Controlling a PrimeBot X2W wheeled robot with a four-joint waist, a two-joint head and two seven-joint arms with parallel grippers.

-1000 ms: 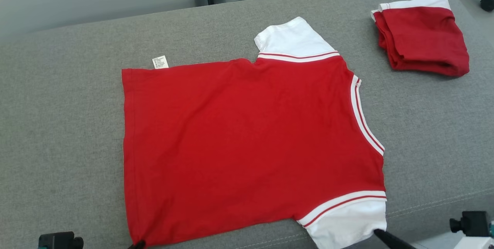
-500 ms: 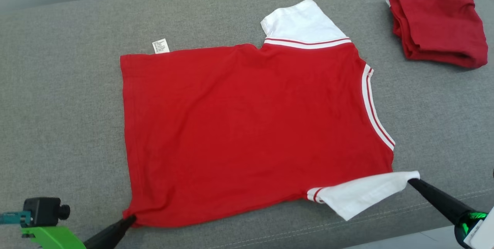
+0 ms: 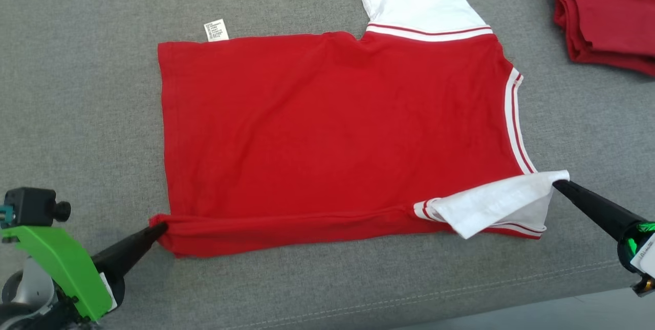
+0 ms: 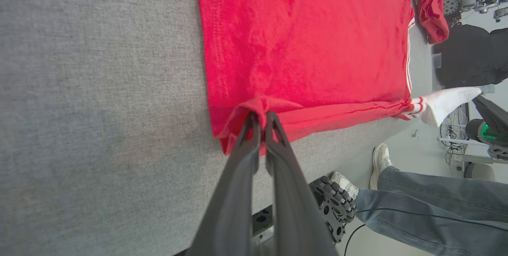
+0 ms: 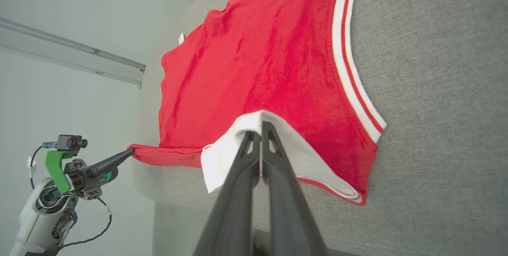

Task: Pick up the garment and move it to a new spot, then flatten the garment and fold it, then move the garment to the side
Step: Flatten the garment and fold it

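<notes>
Red garment (image 3: 332, 125): soft knit cloth, matt, fine creases seen. White sleeve (image 3: 491, 202): same matt cloth, ribbed striped trim stitched along edge. Care label (image 3: 216, 30): thin, white, printed; paper or woven tape not told apart. Table surface (image 3: 77, 89): grey coarse woven upholstery, matt, rough-textured, stitched seam noted near front edge. Fingers of left gripper (image 3: 162, 226) and right gripper (image 3: 555, 182): dark, smooth, matt, plastic-looking. Green bracket (image 3: 56, 258): smooth moulded plastic, slight sheen. Second, folded garment (image 3: 609, 13): darker red matt cloth. Trouser leg (image 4: 436, 204): blue denim.
</notes>
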